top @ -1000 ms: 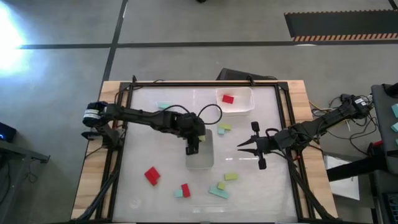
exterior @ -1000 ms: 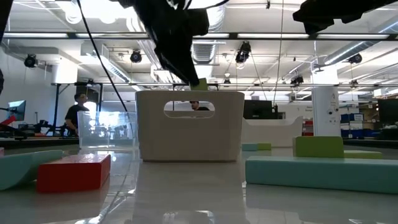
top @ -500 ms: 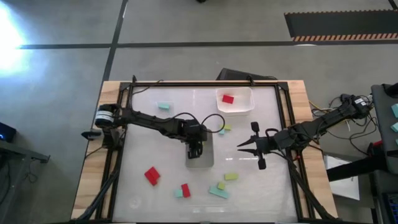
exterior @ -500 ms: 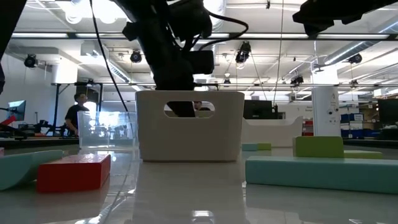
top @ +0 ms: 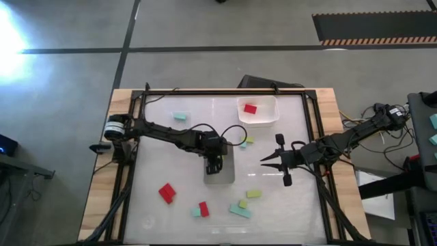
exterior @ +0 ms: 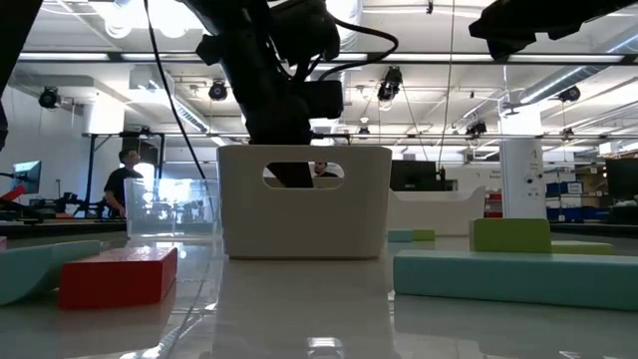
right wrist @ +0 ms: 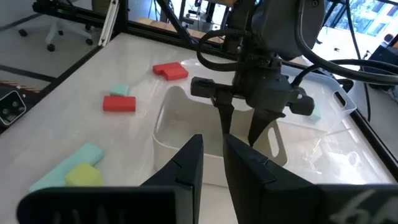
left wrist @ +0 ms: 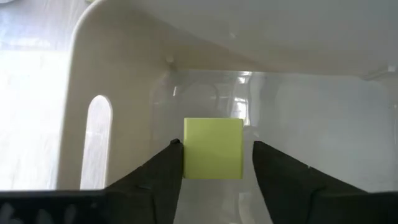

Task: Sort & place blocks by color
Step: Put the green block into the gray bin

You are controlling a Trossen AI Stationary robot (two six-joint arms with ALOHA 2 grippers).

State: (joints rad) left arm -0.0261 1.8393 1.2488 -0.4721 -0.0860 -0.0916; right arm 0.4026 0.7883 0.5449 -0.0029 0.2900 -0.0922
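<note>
A white container (top: 220, 167) with handle cut-outs stands mid-table. My left gripper (left wrist: 214, 162) reaches down into it, open. A yellow-green block (left wrist: 213, 148) lies between its fingers on the container's floor, with a clear gap to one finger. The low view shows the left arm dipping behind the container's wall (exterior: 304, 214). My right gripper (top: 263, 162) hovers shut to the container's right, holding nothing. Loose red (top: 166, 193), teal (top: 240, 210) and yellow-green (top: 253, 194) blocks lie on the table nearer the front. My left gripper comes into the container from above, slanting down. One finger (left wrist: 168, 163) stands right at the yellow-green block's side (left wrist: 185, 149); I cannot tell whether it touches. The other finger stands apart from the block, which rests on the container's floor.
A white tray (top: 270, 116) at the back, just right of centre, holds a red block (top: 250, 108). A teal block (top: 180, 116) lies at the far left, a yellow-green one (top: 247, 140) beside the container, and a red one (top: 203, 209) near the front edge. A black frame (top: 311, 130) rims the table.
My left gripper has gone down into the white container with the yellow-green block, which was above the rim a second ago and now sits inside. It has kept still over the last half second.
</note>
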